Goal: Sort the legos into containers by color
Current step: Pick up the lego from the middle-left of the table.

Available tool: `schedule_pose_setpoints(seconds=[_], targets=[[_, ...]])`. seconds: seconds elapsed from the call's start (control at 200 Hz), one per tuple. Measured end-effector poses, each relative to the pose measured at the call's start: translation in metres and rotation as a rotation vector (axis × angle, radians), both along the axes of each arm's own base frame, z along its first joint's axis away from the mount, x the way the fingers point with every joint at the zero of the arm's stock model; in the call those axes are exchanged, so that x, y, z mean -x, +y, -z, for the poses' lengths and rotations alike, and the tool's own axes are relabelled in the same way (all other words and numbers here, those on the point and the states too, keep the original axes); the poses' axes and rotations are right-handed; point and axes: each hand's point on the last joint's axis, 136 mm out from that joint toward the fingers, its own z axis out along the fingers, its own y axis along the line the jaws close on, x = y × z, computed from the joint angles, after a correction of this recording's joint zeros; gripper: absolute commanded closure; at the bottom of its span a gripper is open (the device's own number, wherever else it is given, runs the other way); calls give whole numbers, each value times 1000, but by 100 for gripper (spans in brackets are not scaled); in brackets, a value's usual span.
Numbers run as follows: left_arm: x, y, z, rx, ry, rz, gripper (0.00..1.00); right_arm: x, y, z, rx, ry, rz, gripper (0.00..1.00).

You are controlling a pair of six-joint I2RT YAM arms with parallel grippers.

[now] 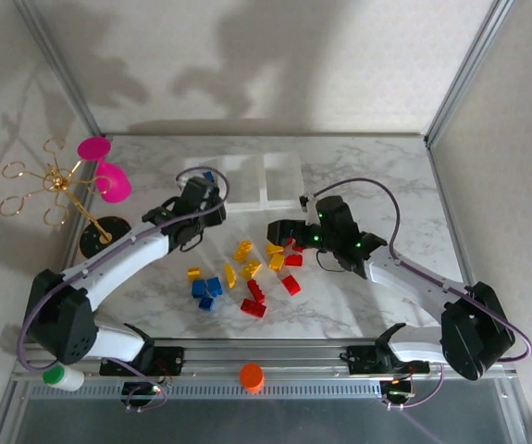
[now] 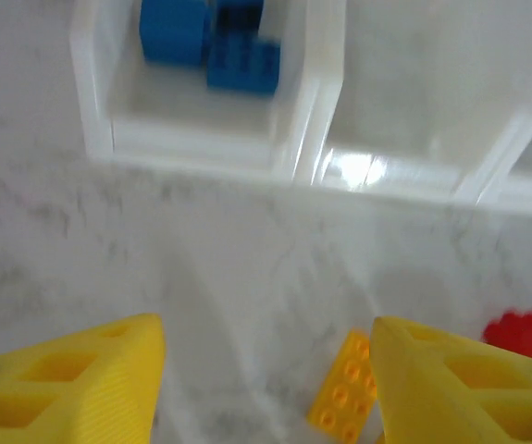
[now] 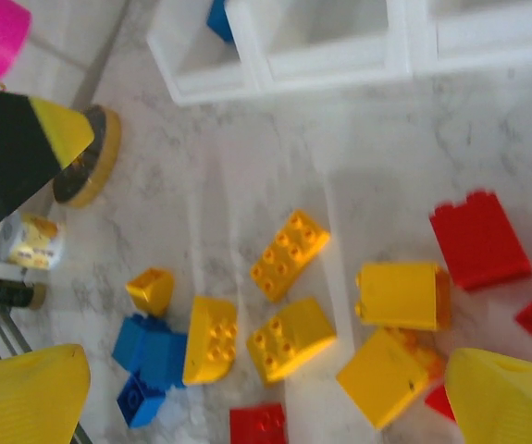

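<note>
Poised with left gripper released before translucent white plastic bins, right gripper splayed empty over yellow, red, blue studded plastic bricks.

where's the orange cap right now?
Top view: orange cap sits on the near rail, roughly centre, closer to the arm bases than the loose legos.

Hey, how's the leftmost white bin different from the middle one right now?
The leftmost bin holds blue bricks; the middle bin looks empty. The leftmost bin ends the row; the middle bin has a neighbour on each side. Both are square, translucent white and joined.
</note>
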Motion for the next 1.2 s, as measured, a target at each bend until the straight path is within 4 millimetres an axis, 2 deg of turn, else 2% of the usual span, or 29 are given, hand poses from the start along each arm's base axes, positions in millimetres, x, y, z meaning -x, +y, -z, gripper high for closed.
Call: schedule_pose_setpoints(seconds=[0.155,0.285,0.451,0.591,0.856,1.202], targets=[[44,-9,24,41,78,42,40,26,-1,25,39,77,-30,1],[63,-21,32,79,114,72,40,43,1,34,50,100,-61,1],[86,-37,53,80,182,121,41,52,-4,47,58,133,-53,1],[96,-33,72,51,230,108,44,56,-9,55,68,152,-45,1],[114,-18,96,10,290,82,46,54,-9,49,53,134,-35,1],[113,-21,99,9,280,88,49,53,-8,48,46,134,-31,1]])
